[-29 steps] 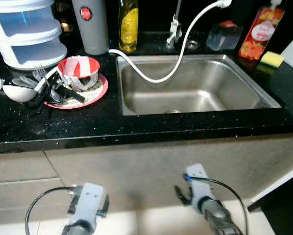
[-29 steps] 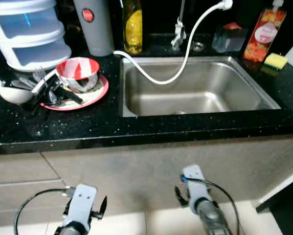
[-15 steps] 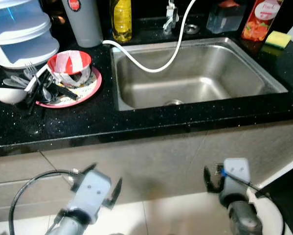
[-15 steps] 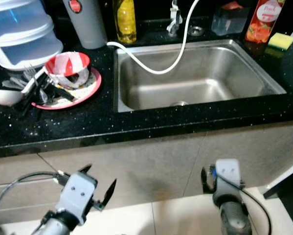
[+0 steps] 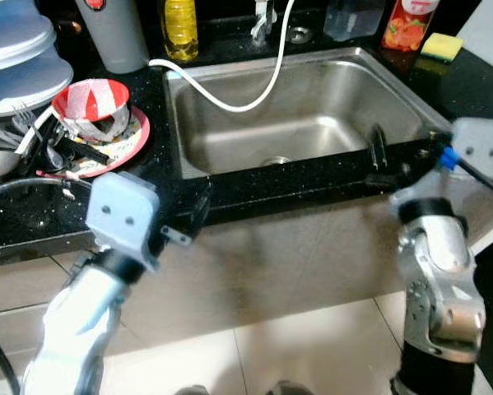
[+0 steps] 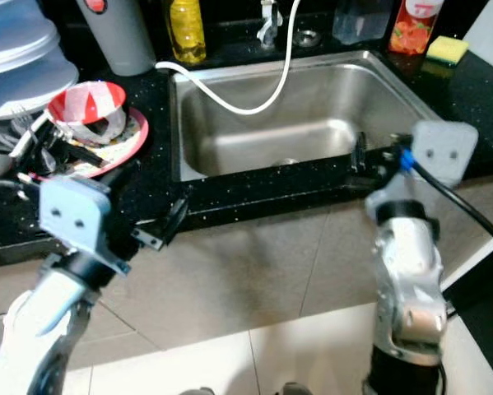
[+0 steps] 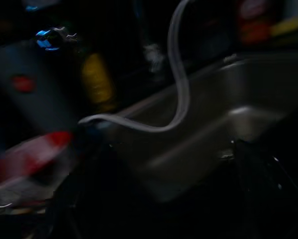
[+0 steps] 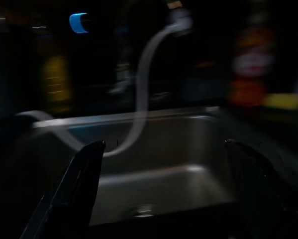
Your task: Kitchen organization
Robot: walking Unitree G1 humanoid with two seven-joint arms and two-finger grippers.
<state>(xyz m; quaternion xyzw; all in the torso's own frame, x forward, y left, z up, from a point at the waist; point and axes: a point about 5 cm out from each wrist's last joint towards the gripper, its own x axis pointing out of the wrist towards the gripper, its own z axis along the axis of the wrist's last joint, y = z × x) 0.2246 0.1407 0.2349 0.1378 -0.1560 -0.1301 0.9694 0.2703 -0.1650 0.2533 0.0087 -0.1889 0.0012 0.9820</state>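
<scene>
A pink plate (image 5: 124, 146) on the black counter holds a red and white bowl (image 5: 88, 100), with forks and dark cutlery (image 5: 44, 140) piled beside it. The steel sink (image 5: 394, 99) lies in the middle, and a white hose (image 5: 230, 103) loops into it from the tap. My left gripper (image 5: 188, 224) is open at the counter's front edge, below and right of the plate. In front of the sink's right front corner my right gripper (image 6: 358, 164) is open, its fingers (image 8: 84, 174) spread wide toward the basin.
Along the back stand a grey flask (image 5: 114, 33), a yellow bottle (image 5: 180, 29), a clear container (image 5: 349, 16), a red bottle (image 5: 402, 25) and a yellow sponge (image 5: 441, 47). A white stacked container (image 5: 16, 58) sits at the far left. Below are cabinet fronts and tiled floor.
Both arms have risen from low in front of the cabinets to counter-edge height, and both grippers have spread. The camera has also shifted, bringing the counter higher in view.
</scene>
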